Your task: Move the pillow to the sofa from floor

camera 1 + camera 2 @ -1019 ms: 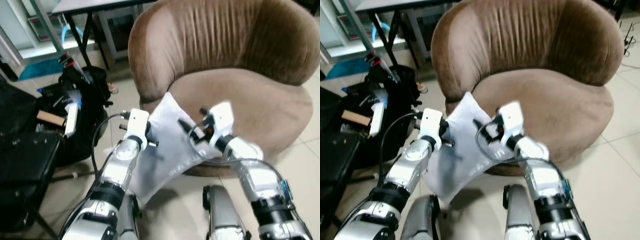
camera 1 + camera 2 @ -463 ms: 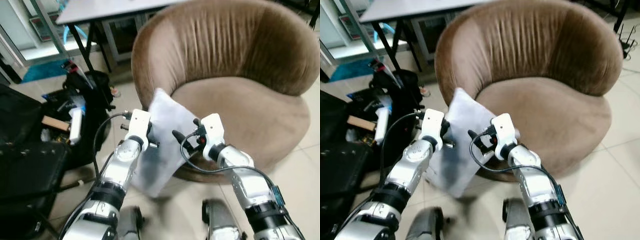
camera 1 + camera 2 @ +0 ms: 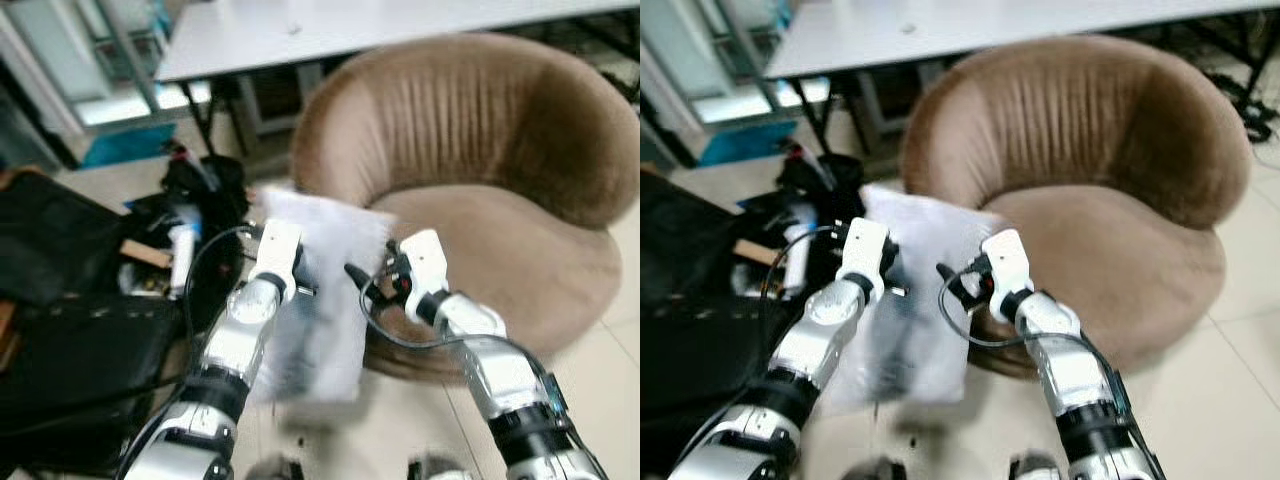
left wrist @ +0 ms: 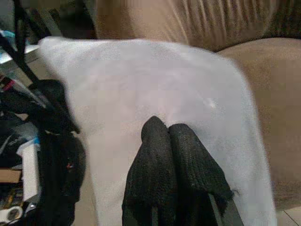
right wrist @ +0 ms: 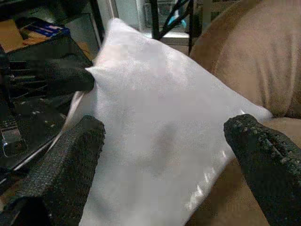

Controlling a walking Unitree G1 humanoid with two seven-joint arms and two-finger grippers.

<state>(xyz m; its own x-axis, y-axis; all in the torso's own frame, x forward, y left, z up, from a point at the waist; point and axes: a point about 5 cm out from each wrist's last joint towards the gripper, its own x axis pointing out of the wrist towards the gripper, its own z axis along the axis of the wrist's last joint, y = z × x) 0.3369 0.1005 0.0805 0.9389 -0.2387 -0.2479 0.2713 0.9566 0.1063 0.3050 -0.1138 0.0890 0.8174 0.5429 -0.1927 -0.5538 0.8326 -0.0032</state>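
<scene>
Left gripper [image 4: 175, 141]: fingers pinched together on the pillow [image 3: 325, 290].
Pillow: hanging off the floor, just before the sofa [image 3: 500, 190].
Right gripper [image 5: 164, 141]: fingers wide, holding nothing.
Risk: one thin pinch (cloth only) may slip; the pillow could fall.

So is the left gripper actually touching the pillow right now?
Touching. In the left wrist view the left gripper has its black fingers closed together and pressed into the white pillow, with no gap visible.
</scene>
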